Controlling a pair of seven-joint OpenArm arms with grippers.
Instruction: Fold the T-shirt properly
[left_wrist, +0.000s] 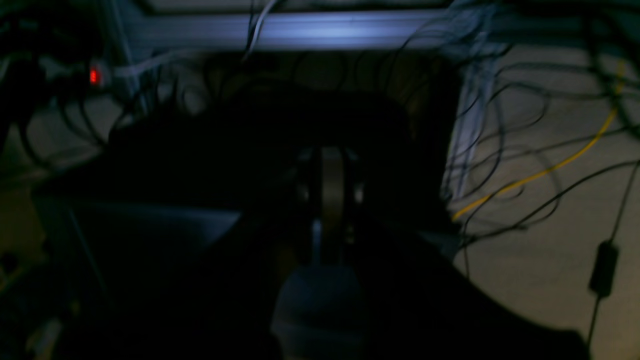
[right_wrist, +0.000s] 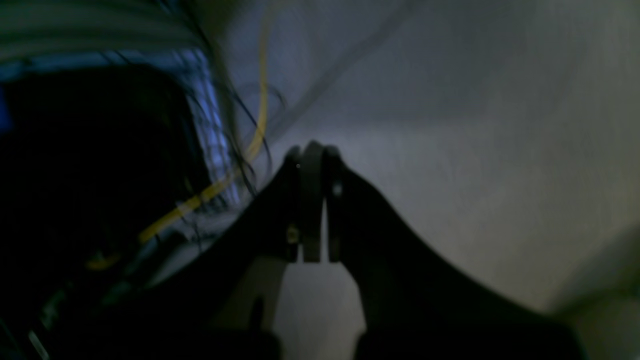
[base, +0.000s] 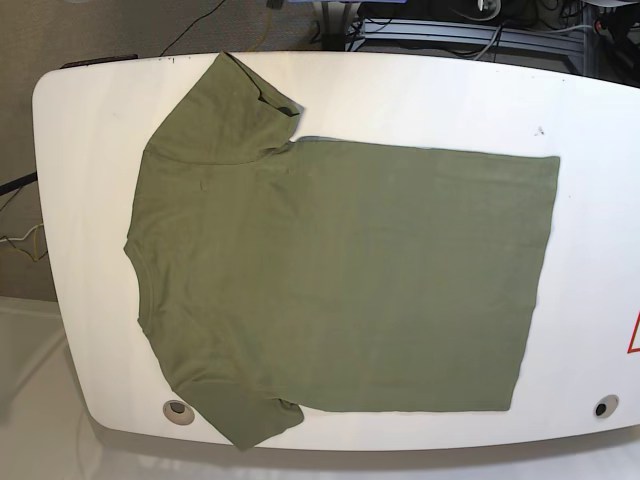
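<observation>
The olive-green T-shirt lies spread flat on the white table. Its neck points left, its hem right, and both short sleeves stick out at the top left and bottom left. Neither arm shows in the base view. In the dark left wrist view my left gripper has its fingers pressed together with nothing between them. My right gripper is likewise shut and empty, hanging over a pale floor. The T-shirt does not appear in either wrist view.
Tangled black cables and a yellow cable lie on the floor below a metal frame bar. The table has a round hole near its front left and another at the front right.
</observation>
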